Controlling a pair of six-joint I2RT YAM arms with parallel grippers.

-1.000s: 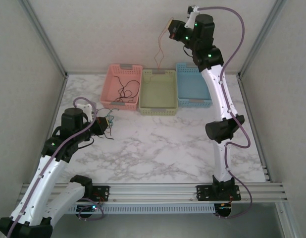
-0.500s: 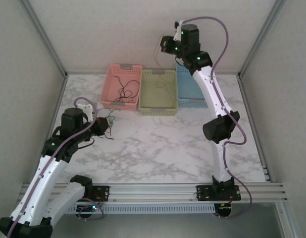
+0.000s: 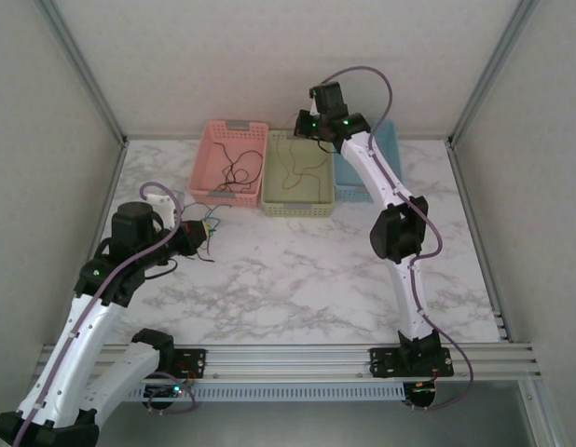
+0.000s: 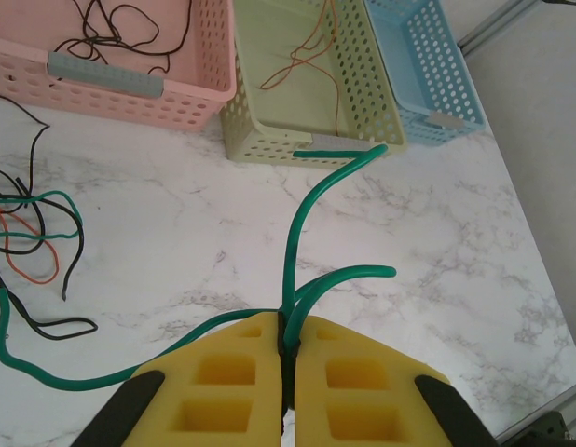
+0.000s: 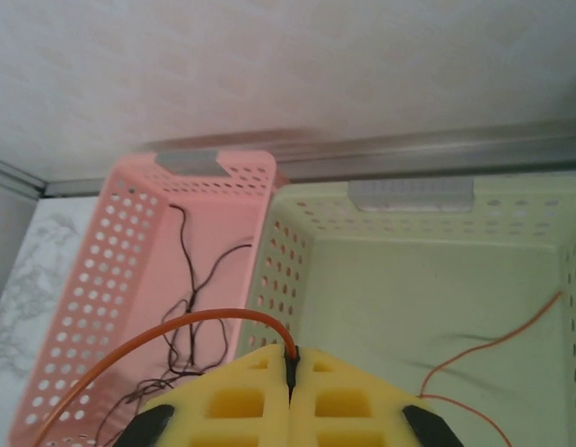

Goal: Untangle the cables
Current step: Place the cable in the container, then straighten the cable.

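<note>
The left jaws pinch a green cable (image 4: 290,244); the right jaws clamp an orange cable (image 5: 204,317) over the green basket (image 5: 512,216).

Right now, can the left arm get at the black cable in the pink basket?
Probably not yet: the left gripper is shut on the green cable. Otherwise the way to the black cable in the pink basket looks open.

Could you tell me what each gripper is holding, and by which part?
Left gripper pinches the green cable where its strands bunch; right gripper pinches the orange cable, exact spot unclear.
</note>
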